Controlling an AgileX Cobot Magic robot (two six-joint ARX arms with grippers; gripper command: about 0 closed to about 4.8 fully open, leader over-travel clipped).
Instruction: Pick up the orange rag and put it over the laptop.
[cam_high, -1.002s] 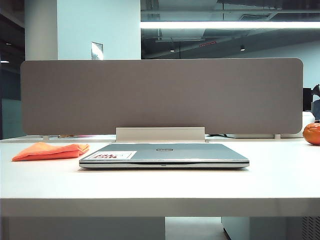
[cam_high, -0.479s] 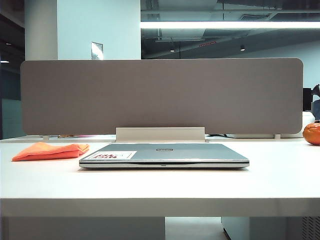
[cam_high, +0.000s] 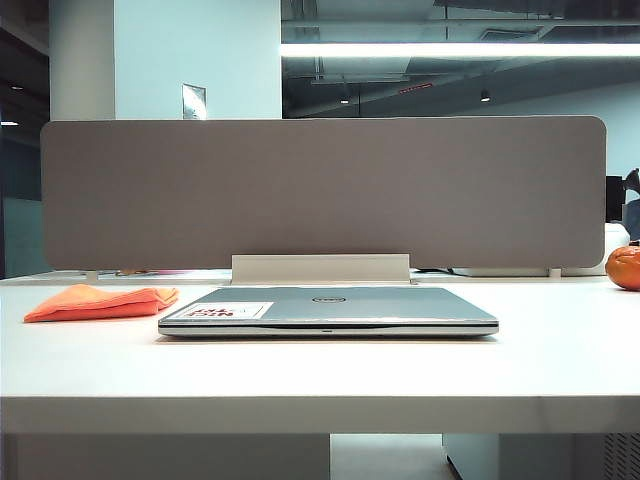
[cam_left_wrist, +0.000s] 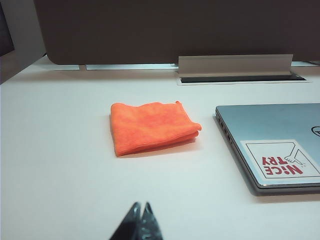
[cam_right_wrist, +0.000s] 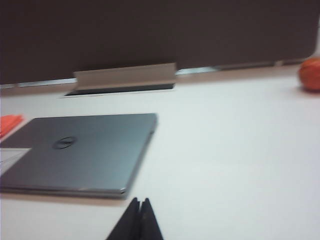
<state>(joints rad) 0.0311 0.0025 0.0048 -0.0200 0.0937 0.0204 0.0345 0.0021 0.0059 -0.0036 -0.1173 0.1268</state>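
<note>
The orange rag (cam_high: 100, 302) lies folded flat on the white table, just left of the laptop (cam_high: 328, 309). The laptop is closed, silver-grey, with a round logo on its lid and a white-and-red sticker (cam_left_wrist: 280, 158) at its near left corner. In the left wrist view the rag (cam_left_wrist: 151, 126) lies beyond my left gripper (cam_left_wrist: 141, 206), which is shut and empty, well short of the cloth. My right gripper (cam_right_wrist: 139, 201) is shut too, empty, held above the table well short of the laptop. Neither gripper shows in the exterior view.
A grey divider panel (cam_high: 322, 192) stands along the table's back edge, with a cable tray (cam_high: 320, 268) at its foot behind the laptop. A round glossy orange pumpkin-like object (cam_high: 624, 267) sits at the far right. The table's front edge (cam_high: 320, 400) runs across the exterior view.
</note>
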